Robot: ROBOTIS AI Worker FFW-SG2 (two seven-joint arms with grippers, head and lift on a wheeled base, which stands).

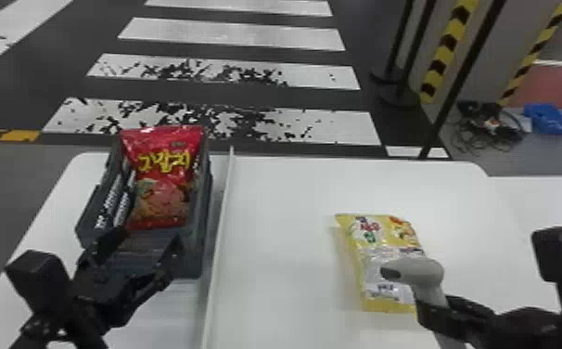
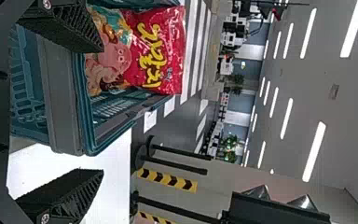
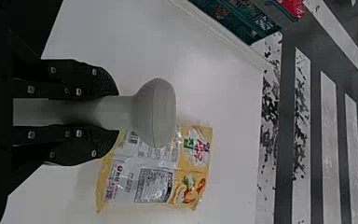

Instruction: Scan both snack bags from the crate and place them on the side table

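Left arm (image 1: pixel 80 320): black, at the lower left of the head view, slanting forward from the bottom edge
Left gripper (image 1: pixel 148 236): pointed forward, away from the robot
Left fingers (image 2: pixel 70 30): spread wide, a broad gap between the ridged pads (image 2: pixel 81 191)
Right arm (image 1: pixel 539 320): black, at the lower right corner of the head view
Right gripper (image 1: pixel 433 308): turned inward, toward the robot's left, well apart from the left one
Right fingers (image 3: pixel 88 79): closed in from both sides, in a hold, lying roughly parallel in the right wrist view
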